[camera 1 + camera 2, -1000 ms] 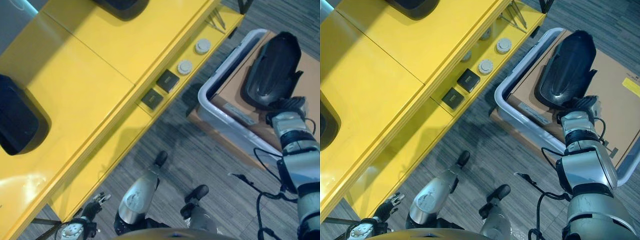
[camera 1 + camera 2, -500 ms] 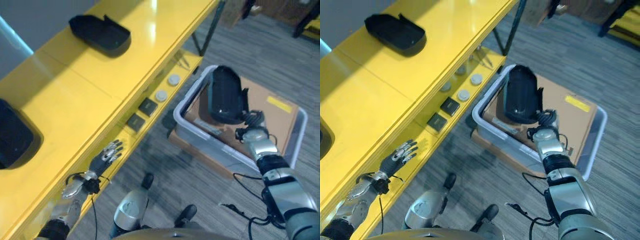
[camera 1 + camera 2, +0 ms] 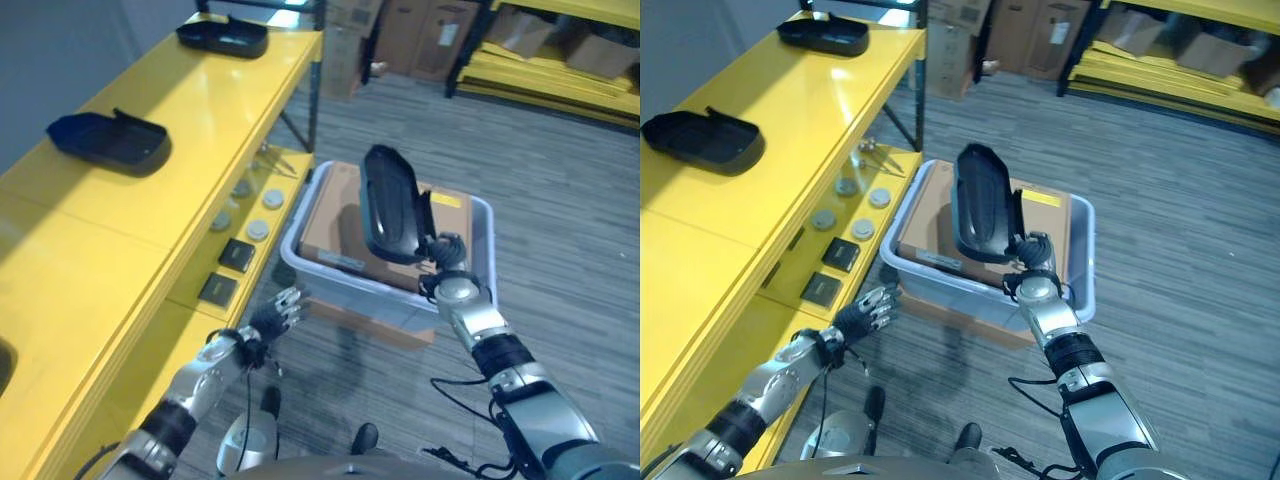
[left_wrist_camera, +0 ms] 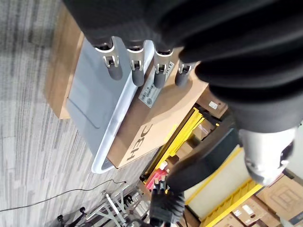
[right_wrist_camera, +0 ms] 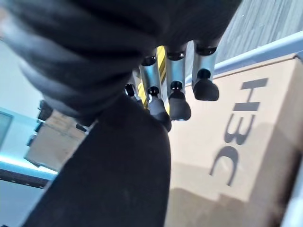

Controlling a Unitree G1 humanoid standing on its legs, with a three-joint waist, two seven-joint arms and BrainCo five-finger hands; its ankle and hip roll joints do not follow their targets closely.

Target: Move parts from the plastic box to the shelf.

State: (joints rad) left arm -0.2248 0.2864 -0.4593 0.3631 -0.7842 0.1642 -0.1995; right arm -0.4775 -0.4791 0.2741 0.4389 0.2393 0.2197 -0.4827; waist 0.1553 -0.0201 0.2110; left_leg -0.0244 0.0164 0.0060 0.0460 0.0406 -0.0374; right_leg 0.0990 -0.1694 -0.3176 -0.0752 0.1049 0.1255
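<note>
Your right hand (image 3: 1032,262) has its fingers clamped on the black part (image 3: 980,203) above the plastic box (image 3: 1080,290); left hand (image 3: 865,313) fingers apart beside the yellow shelf (image 3: 790,110).

We see grey striped carpet floor (image 3: 1200,200), cardboard boxes (image 3: 1025,35) stacked at the far wall, and yellow racking (image 3: 1160,70) to the right of them.

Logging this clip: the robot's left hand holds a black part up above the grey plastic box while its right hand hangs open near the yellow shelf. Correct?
Not quite: the hands are swapped. The right eye view shows the right hand gripping the black part above the plastic box, while the left hand hangs open beside the yellow shelf.
</note>
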